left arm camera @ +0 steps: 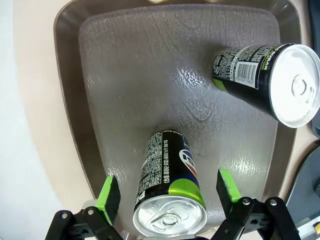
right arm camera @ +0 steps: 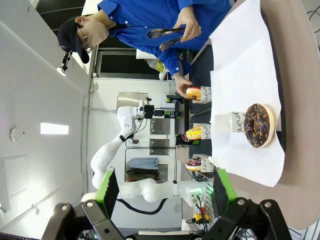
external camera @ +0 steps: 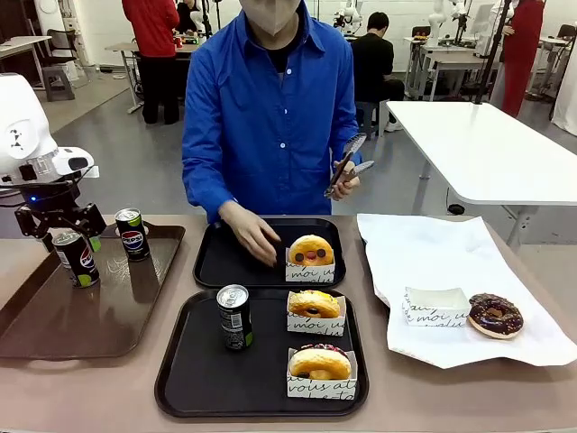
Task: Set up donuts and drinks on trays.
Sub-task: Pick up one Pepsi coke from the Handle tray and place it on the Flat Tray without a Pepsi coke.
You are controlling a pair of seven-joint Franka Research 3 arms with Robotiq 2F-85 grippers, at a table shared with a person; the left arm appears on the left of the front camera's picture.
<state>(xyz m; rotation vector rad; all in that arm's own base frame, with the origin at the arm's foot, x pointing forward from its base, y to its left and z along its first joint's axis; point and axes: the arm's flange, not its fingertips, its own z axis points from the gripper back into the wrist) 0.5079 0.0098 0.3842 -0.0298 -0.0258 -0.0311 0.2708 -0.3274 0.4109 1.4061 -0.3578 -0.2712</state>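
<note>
My left gripper [external camera: 76, 245] [left arm camera: 169, 197] is open and straddles a dark soda can [external camera: 77, 258] [left arm camera: 169, 192] on the brown tray [external camera: 54, 325] [left arm camera: 150, 75]; its green pads stand clear of the can's sides. A second Pepsi can [external camera: 132, 233] [left arm camera: 267, 82] stands beside it. The near black tray [external camera: 194, 379] holds a can [external camera: 234, 317] and two donuts [external camera: 315, 305] [external camera: 320, 363] in paper holders. On the far black tray [external camera: 225, 271] is one yellow donut [external camera: 311, 250], with the person's hand [external camera: 253, 236] resting beside it. My right gripper [right arm camera: 165, 197] is open and holds nothing.
White paper [external camera: 433, 248] at the right carries a chocolate donut [external camera: 495, 315] [right arm camera: 259, 125] and an empty paper holder [external camera: 435, 307]. The person's other hand holds tongs [external camera: 347, 167] above the table. A white table [external camera: 487, 144] stands behind.
</note>
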